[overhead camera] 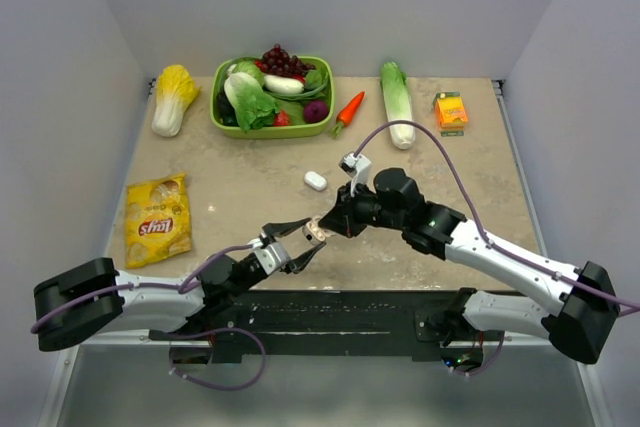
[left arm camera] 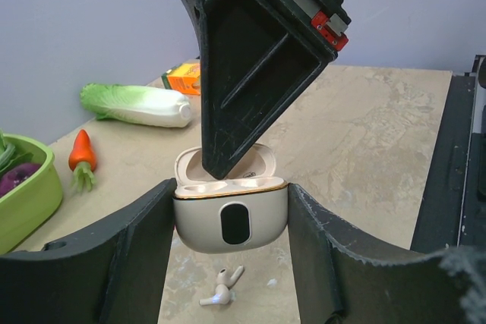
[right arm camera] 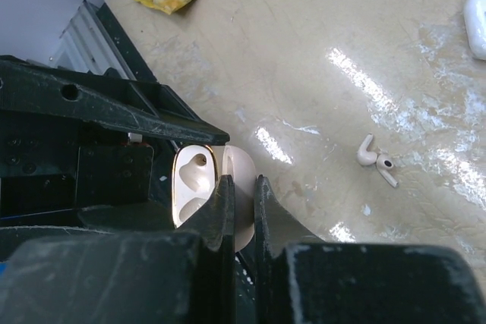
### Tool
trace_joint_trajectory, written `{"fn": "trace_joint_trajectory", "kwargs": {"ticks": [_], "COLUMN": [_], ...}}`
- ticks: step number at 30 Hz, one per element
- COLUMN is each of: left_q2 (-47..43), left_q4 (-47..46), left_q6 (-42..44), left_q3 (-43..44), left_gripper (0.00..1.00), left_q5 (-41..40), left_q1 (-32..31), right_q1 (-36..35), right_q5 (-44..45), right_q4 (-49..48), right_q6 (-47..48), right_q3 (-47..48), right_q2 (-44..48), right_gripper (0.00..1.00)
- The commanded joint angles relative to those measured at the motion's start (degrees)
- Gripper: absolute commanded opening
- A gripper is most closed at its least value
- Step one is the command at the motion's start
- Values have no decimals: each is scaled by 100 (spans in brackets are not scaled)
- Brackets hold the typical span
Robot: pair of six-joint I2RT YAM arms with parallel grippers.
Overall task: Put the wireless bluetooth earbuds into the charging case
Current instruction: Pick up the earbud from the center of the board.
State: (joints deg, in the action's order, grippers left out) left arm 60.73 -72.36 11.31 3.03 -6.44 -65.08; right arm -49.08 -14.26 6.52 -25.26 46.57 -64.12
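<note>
The charging case (left arm camera: 231,221) hangs well above the table with its lid (right arm camera: 244,180) open and both sockets empty. My left gripper (left arm camera: 231,218) is shut on the case's body, one finger on each side. My right gripper (right arm camera: 243,187) reaches in from above and is shut on the raised lid, one black finger (left arm camera: 250,73) in front of it. Two wireless bluetooth earbuds (left arm camera: 222,290) lie side by side on the table under the case, also visible as earbuds (right arm camera: 376,158) to the right of the lid. From above, the case (overhead camera: 315,230) sits between both grippers at the table's near middle.
A small white oval object (overhead camera: 315,180) lies just beyond the grippers. A green basket (overhead camera: 215,117) of vegetables stands at the back, with a cabbage (overhead camera: 173,97), carrot (overhead camera: 348,110), long cabbage (overhead camera: 397,102) and orange box (overhead camera: 451,110) around it. A yellow chips bag (overhead camera: 157,217) lies left.
</note>
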Motion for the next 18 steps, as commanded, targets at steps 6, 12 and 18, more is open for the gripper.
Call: {"fn": "trace_joint_trajectory", "kwargs": {"ticks": [6,12,18], "left_q2": [-149,-342,-1026], "left_q4": [-659,361,2312], "left_q6": [-682,-1051,-1737], "left_q3": [312,681,1253], "left_gripper": [100,100,100], "left_q5": [-770,-1219,-177], "left_q1": [-40,-31,170], "right_q1": [21,-75,-997], "right_q5": [776,784,1970], "right_q4": [841,921,675], "right_q6": [1189,1497,2191], "right_q3": [651,722,495], "right_q2": [690,778,1163], "right_gripper": [0,0,0]}}
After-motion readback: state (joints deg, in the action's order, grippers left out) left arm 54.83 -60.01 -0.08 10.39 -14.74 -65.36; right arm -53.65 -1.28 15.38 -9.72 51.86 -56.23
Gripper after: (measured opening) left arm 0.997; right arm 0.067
